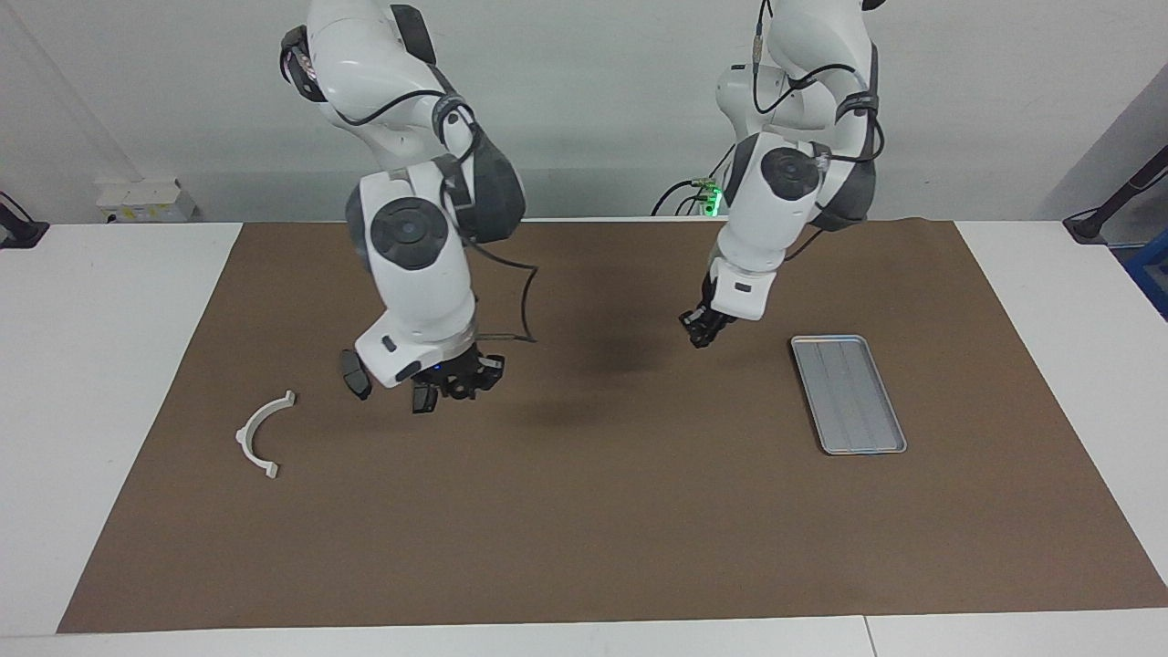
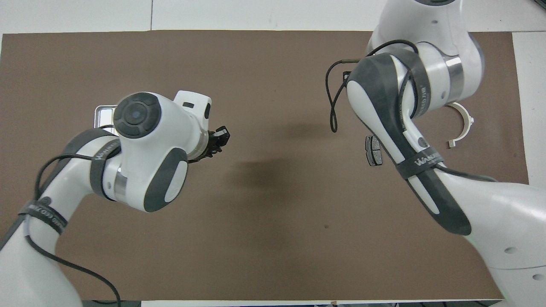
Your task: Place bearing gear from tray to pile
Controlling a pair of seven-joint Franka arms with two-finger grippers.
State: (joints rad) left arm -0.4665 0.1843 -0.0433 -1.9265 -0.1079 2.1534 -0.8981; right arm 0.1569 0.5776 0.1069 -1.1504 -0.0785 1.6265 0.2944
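Bearing gear: too small to make out, either on the tray or at the right gripper, which hangs near the pile.

The curved white plastic half-ring bracket (image 1: 260, 432) lies toward the right arm's end of the brown mat (image 1: 584, 529), with two dark grey brake-pad-shaped pieces (image 1: 354, 374) beside it. The right gripper (image 1: 470, 376) hangs high above the mat near the second pad, wrist tilted; whether it is closed on anything cannot be told. Black straps on both arms carry white lettering beginning "WANJ". The left gripper (image 1: 704, 330), fingertips slightly apart and holding a small dark object, hangs over bare mat beside the flat silver-grey ribbed metal tray (image 1: 849, 392), whose ribs show bare.
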